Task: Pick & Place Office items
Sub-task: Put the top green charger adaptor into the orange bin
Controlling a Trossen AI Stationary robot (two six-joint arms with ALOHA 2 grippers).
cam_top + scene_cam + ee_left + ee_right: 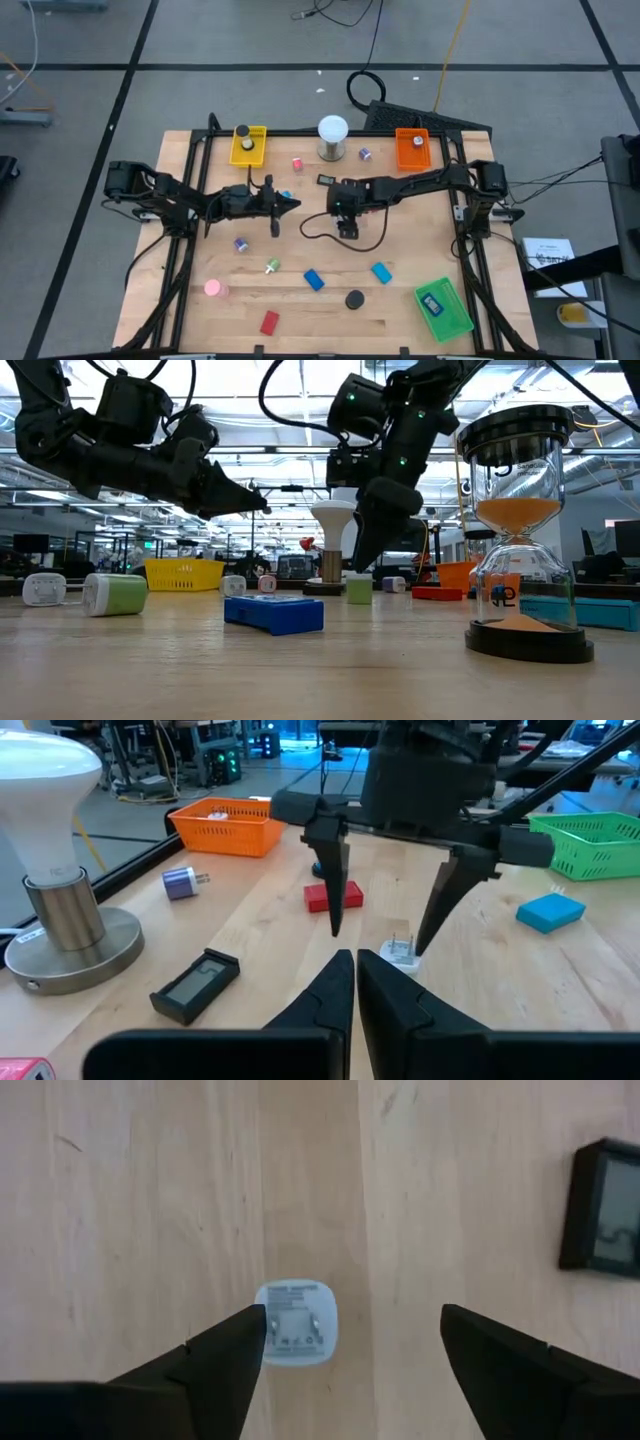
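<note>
Wooden table (300,310): right claw (350,1335) spread above white plug (295,1323), left claw (355,970) closed nearby.

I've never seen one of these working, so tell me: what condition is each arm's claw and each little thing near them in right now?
Right gripper: open, pointing down over the plug.
Left gripper: shut, empty.
Small white plug adapter: lying on the table, prongs up, not held.
Black flat screen gadget: lying flat.
Sand timer: upright.

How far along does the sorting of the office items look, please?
Done: each tray, like the green tray, holds one item. In hand: the right hand stands open over a white plug, gripping nothing; the left hand waits shut. Left: the blue block, red block and others on the table.
</note>
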